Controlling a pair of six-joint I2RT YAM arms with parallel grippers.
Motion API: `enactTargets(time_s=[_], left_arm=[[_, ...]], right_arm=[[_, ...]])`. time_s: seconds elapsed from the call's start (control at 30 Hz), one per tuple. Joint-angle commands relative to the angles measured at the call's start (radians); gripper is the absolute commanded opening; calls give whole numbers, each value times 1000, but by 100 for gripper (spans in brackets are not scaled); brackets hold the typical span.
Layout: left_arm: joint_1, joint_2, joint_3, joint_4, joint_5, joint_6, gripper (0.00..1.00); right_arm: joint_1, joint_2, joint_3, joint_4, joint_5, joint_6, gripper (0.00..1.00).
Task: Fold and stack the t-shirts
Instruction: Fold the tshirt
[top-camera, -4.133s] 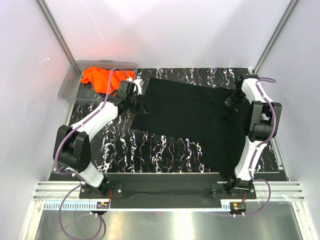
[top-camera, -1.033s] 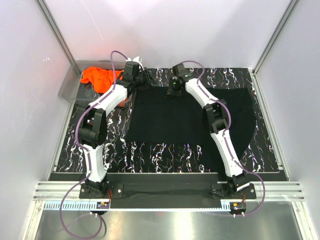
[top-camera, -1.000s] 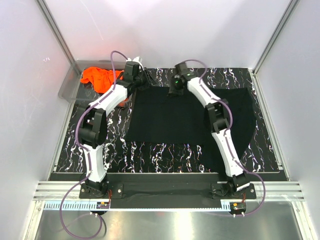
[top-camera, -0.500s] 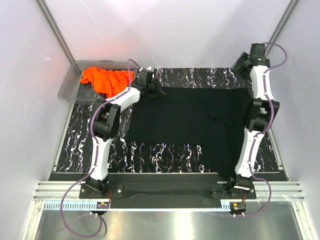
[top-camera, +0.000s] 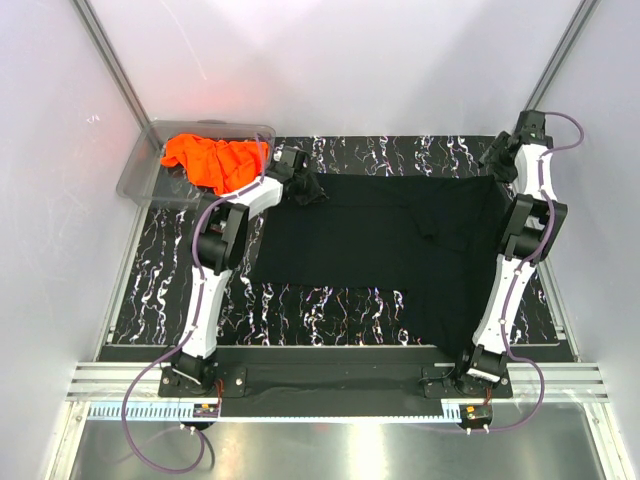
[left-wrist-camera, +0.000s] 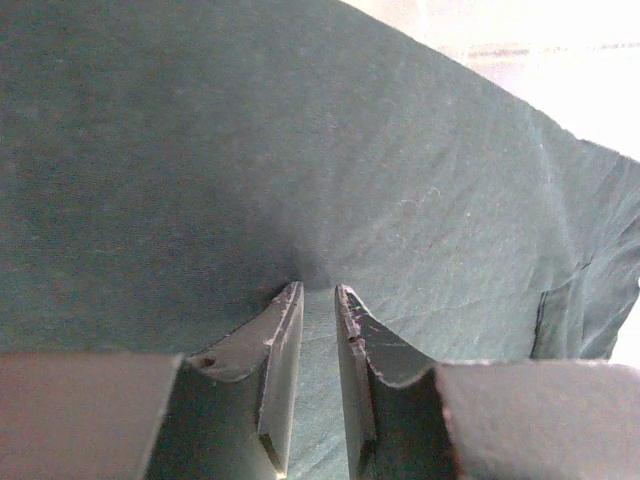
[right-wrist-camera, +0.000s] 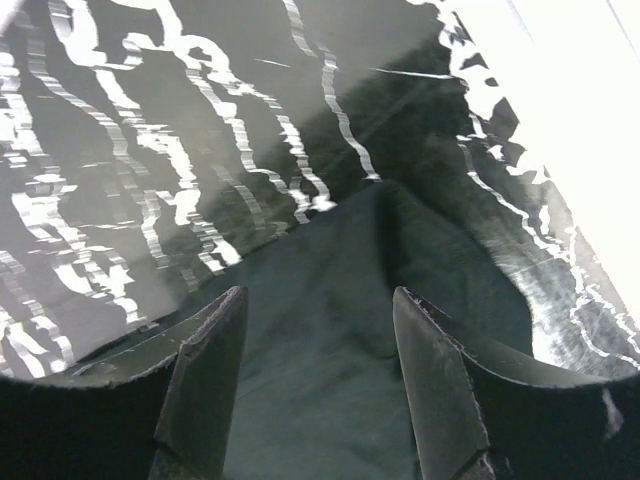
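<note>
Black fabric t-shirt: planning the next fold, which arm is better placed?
Likely left. The left gripper sits open right at a corner of the black fabric t-shirt; the right gripper hangs open over another.

Your top camera looks down from high above the near edge and sees the whole desk (top-camera: 170, 290). Your left wrist camera sits very close to the black shirt (left-wrist-camera: 200, 150) at the far edge, toward the left corner. Your right wrist camera looks down at that same shirt's edge by the far right corner.
</note>
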Motion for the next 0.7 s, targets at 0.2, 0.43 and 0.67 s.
enactTargets(time_s=[0.2, 0.43, 0.67], left_arm=[[42, 43, 24, -4, 59, -109, 24], [50, 52, 22, -4, 68, -136, 23], [62, 59, 16, -7, 75, -149, 22]], right_arm=[[-27, 69, 67, 0, 31, -31, 65], [-31, 151, 145, 5, 10, -6, 53], [-32, 171, 176, 20, 89, 37, 12]])
